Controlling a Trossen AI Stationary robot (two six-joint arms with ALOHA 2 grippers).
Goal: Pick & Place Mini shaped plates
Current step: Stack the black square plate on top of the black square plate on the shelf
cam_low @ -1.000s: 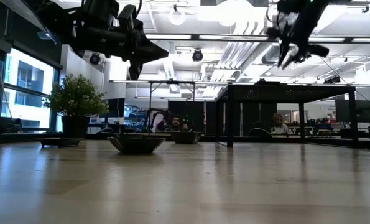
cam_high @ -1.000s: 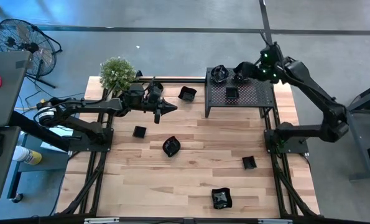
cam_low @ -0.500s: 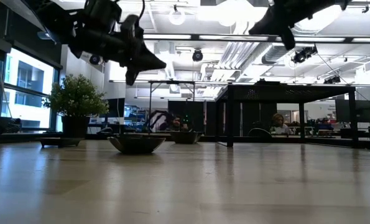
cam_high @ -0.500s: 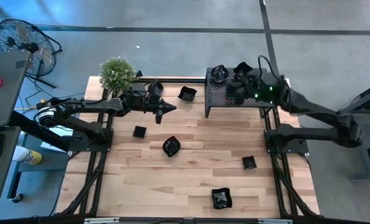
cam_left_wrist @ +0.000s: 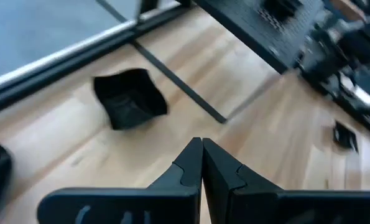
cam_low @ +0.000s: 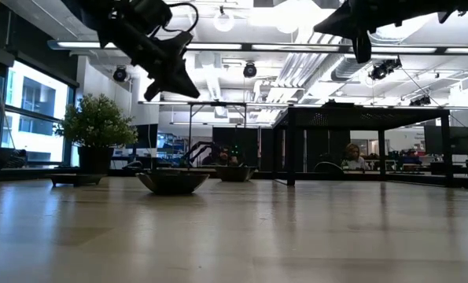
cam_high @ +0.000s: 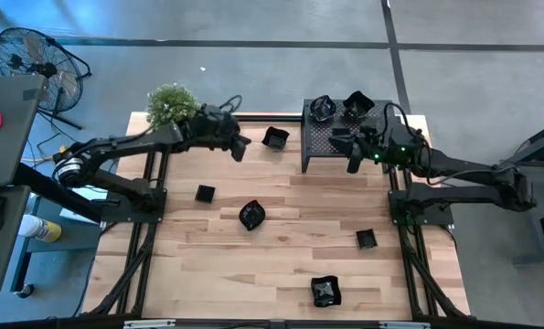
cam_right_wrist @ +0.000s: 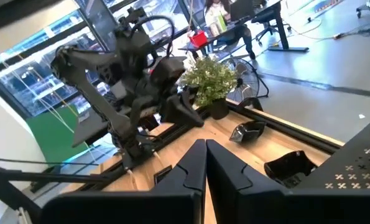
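Wooden table (cam_high: 281, 228); square plate (cam_left_wrist: 130, 98) beyond left pincer (cam_left_wrist: 201, 163).

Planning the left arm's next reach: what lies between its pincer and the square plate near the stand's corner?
In the high view, only bare wood separates the left pincer from that square plate; the left wrist view shows the same plate ahead.

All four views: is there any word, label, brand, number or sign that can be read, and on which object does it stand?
None can be read in any view.
The mini shaped plates are plain glossy black, with no marks.
The perforated stand shows only its hole pattern.
The left gripper and right gripper show no lettering.
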